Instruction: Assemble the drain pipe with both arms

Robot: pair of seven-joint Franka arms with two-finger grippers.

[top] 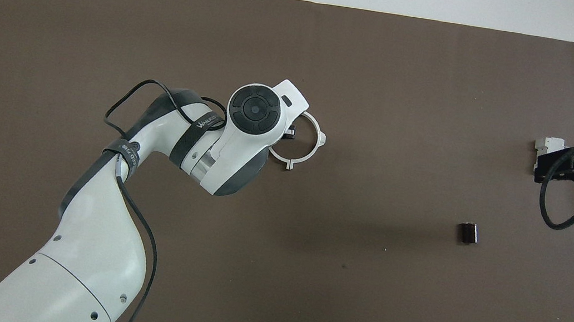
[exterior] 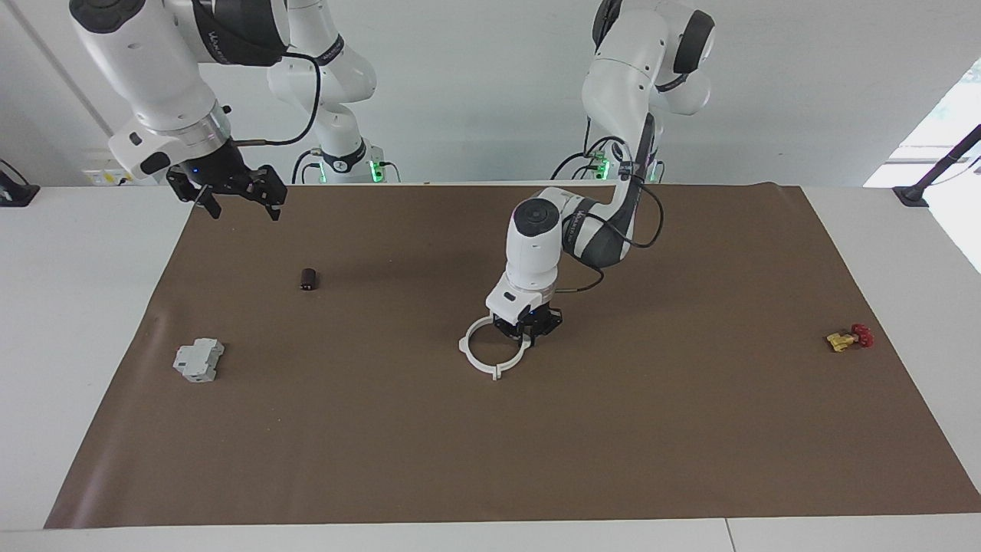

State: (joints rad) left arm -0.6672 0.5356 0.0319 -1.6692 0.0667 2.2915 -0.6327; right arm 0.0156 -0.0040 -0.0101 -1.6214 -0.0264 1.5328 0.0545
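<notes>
Gripping check, left gripper [exterior: 527, 331]: down at the mat in the middle of the table, at the rim of the white ring on the side toward the left arm's end; fingers look drawn in on the rim, though whether they truly clamp it I cannot tell.
Left arm: reaches from its base at the robots' edge out to mid-table, wrist pointing straight down.
Drain pipe [exterior: 487, 354]: two white arcs lying flat as one closed ring at mid-table, well apart from every edge and corner; small tabs stick outward from the rim.
Right gripper [exterior: 239, 192]: up in the air over the middle of the brown mat's short edge, right arm's end; fingers apart, nothing between them; this arm waits.
Step in hand (judgement): arcs seem already mated; the left arm is seating or steadying the joint.
Next move calls for (judgement): press on the tabs without sliding the ring; the right gripper would need to come to the free side to brace it.
Other items: dark cylinder [exterior: 308, 279] and grey block [exterior: 198, 360] toward the right arm's end; brass valve with red handle [exterior: 849, 338] near the left arm's end.
Facing view shows: left fingertips and their contact with the rim.
Overhead view shows: the ring's free arc [top: 304, 146] and tabs; the wrist hides the fingers there.
</notes>
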